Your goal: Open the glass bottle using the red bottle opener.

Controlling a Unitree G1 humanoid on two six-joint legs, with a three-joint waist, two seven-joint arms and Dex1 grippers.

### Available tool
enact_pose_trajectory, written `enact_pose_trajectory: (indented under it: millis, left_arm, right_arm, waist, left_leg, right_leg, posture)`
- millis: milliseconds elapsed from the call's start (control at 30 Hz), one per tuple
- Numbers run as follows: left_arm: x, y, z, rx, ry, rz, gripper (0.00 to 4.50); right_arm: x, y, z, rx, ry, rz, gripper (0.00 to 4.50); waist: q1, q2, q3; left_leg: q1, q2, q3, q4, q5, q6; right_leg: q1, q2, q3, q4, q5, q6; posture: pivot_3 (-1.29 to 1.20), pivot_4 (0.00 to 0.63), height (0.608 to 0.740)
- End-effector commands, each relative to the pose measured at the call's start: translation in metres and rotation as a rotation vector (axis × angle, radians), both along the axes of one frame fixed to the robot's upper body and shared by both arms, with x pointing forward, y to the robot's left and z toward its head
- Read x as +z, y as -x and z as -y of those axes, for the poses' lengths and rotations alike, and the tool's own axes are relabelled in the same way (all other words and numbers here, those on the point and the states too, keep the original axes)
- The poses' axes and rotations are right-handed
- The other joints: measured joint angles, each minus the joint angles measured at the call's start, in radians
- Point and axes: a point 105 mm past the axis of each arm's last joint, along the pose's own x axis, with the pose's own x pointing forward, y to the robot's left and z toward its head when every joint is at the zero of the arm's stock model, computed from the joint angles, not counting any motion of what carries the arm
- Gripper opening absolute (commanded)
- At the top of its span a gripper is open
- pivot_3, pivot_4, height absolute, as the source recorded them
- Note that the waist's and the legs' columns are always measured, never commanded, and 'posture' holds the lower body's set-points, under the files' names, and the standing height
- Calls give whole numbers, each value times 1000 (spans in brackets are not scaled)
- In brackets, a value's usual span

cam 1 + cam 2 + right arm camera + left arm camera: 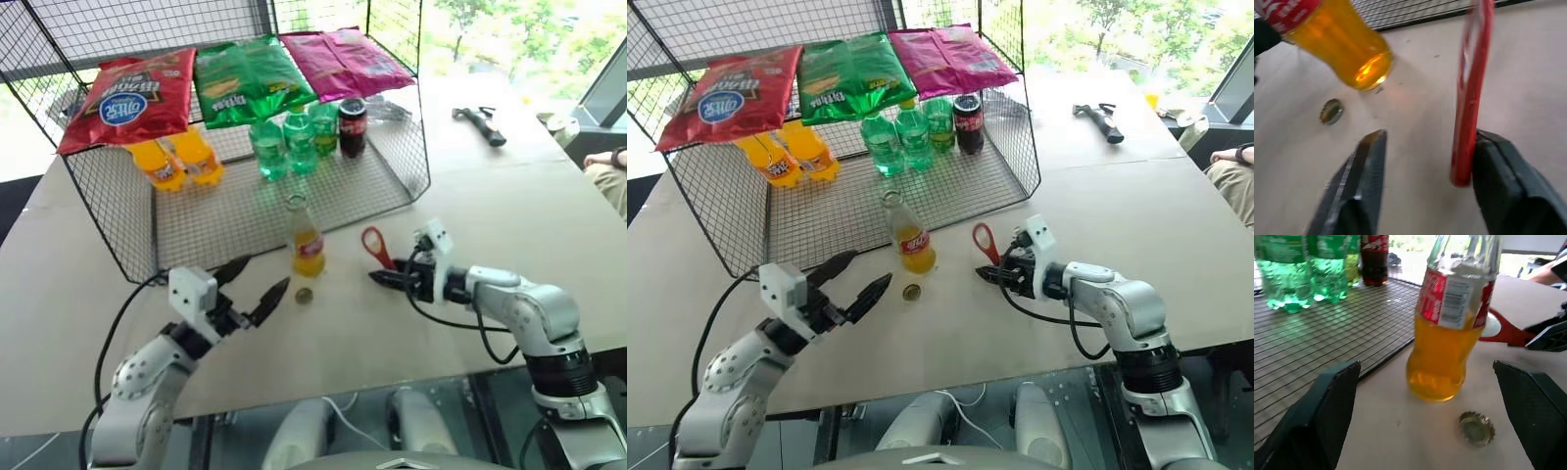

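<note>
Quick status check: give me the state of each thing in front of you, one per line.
Slim clear glass bottle of orange drink: upright, cap off.
Small metal cap: lying on the table beside the bottle.
Flat red bottle opener: at the right hand's fingers, resting against one finger.
Left hand: open, holding nothing, short of the bottle.
Right hand: jaws apart, no clamp on the opener.
</note>
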Motion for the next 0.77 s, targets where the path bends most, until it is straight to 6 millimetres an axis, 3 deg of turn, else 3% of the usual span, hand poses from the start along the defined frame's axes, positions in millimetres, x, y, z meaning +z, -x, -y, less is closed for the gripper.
enact_pose_trajectory:
  millis: [33, 100, 300, 467, 767]
  left_arm:
    - [3, 10, -7, 34, -62, 6, 4500]
    - [-5, 17, -13, 62, -92, -33, 4500]
    - [-21, 35, -32, 132, -177, -100, 4500]
    - [-24, 52, -45, 163, -227, -129, 4500]
    - [-17, 52, -45, 140, -239, -109, 4500]
  right_arm:
    - [8, 1, 21, 20, 81, 165, 4317]
    - [3, 5, 35, 57, 165, 258, 4469]
    - [7, 31, 64, 133, 154, 435, 4469]
    - [-4, 57, 100, 136, 140, 417, 4469]
    - [0, 64, 112, 121, 113, 440, 4469]
  waist:
    - [3, 0, 0]
    - [7, 0, 0]
    - [5, 0, 1]
    - [7, -1, 1]
    - [8, -1, 2]
  left_leg:
    - [0, 0, 0, 0, 0, 0]
    - [-1, 0, 0, 0, 0, 1]
    - [1, 1, 0, 0, -1, 1]
    - [4, 1, 0, 1, -2, 3]
    - [6, 2, 0, 3, -4, 6]
  right_leg:
    - [0, 0, 0, 0, 0, 0]
    - [0, 0, -1, -1, 0, 0]
    - [2, 0, -1, -1, 0, 0]
    - [7, 0, -1, -2, 0, 0]
    - [10, 0, -1, -2, -1, 1]
  posture:
    - [0, 150, 740]
    - [0, 150, 740]
    - [0, 150, 740]
    - [0, 150, 740]
    - [0, 150, 740]
